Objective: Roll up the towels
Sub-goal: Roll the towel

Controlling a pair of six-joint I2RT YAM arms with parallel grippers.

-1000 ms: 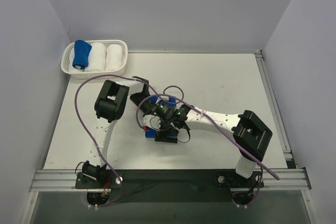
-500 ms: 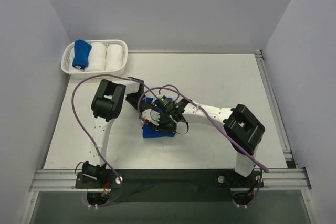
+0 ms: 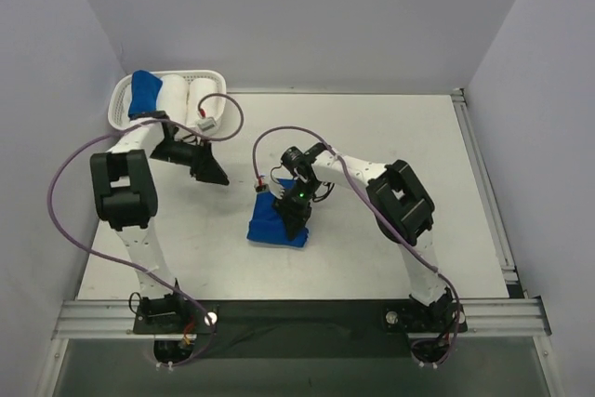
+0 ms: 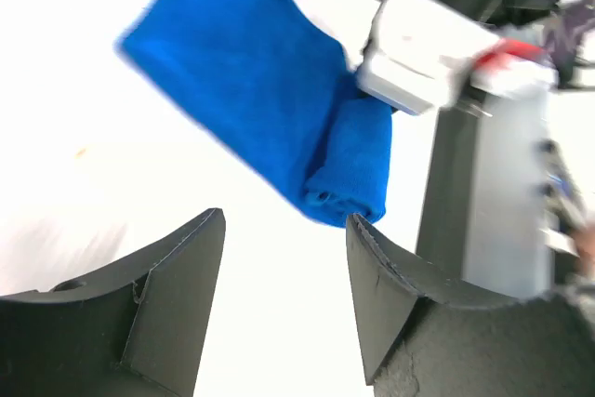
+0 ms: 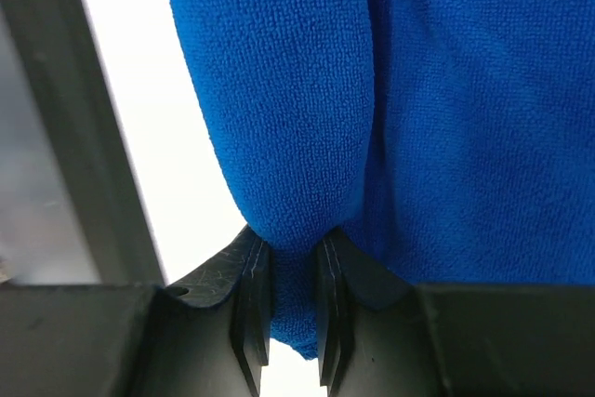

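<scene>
White worktop (image 3: 418,155) carries everything. The basket (image 3: 119,120) at the far left corner holds one finished blue roll (image 3: 142,96) beside two white rolls (image 3: 173,98). The towel (image 3: 273,231) you are working lies well apart from it, at the middle. Its long axis runs roughly far to near, and the flat stretch seems to lie toward the far edge, with the started roll under the right arm (image 3: 358,174). That arm is much the nearer. The right jaws are clenched on a fold of the roll, and your right wrist view shows cloth squeezed between them. The left jaws stand released and empty, off to the towel's left and facing it. A second ago both arms crowded over the cloth. Since then the left arm (image 3: 121,188) has swung back toward the basket and opened, and the right has nipped shut.
</scene>
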